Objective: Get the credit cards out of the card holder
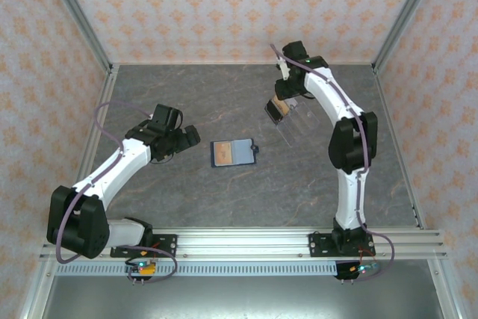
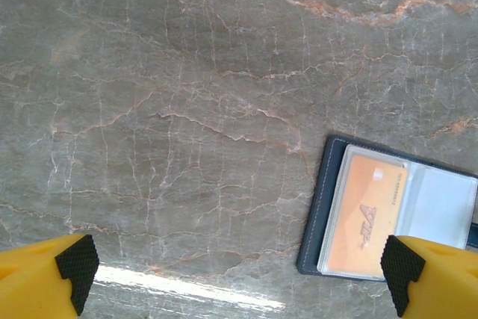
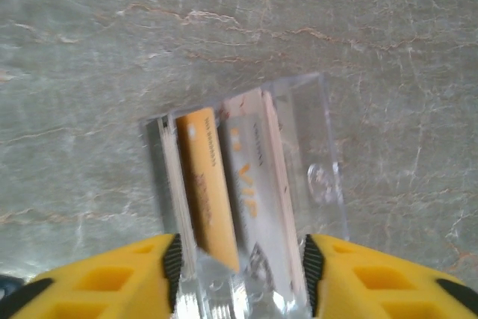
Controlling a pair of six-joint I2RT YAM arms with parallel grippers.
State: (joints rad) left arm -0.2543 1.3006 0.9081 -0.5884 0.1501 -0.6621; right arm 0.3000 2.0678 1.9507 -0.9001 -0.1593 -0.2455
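Marble tabletop (image 1: 224, 199), card holder (image 1: 233, 153) laid open, orange card (image 2: 366, 214) inside; credit cards (image 3: 224, 192) in a clear box below right gripper (image 3: 241, 259); left gripper (image 2: 239, 267) spread wide.

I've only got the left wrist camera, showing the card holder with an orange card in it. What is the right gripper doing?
Observer: The right gripper is opening above a fanned bunch of credit cards, one orange, the others pale or clear.
Operator: Where is that bunch?
Observer: In the top view, beyond and right of the card holder, standing in a clear box on the table.
Operator: And my gripper?
Observer: From above, the left gripper sits left of the card holder with bare table between them.
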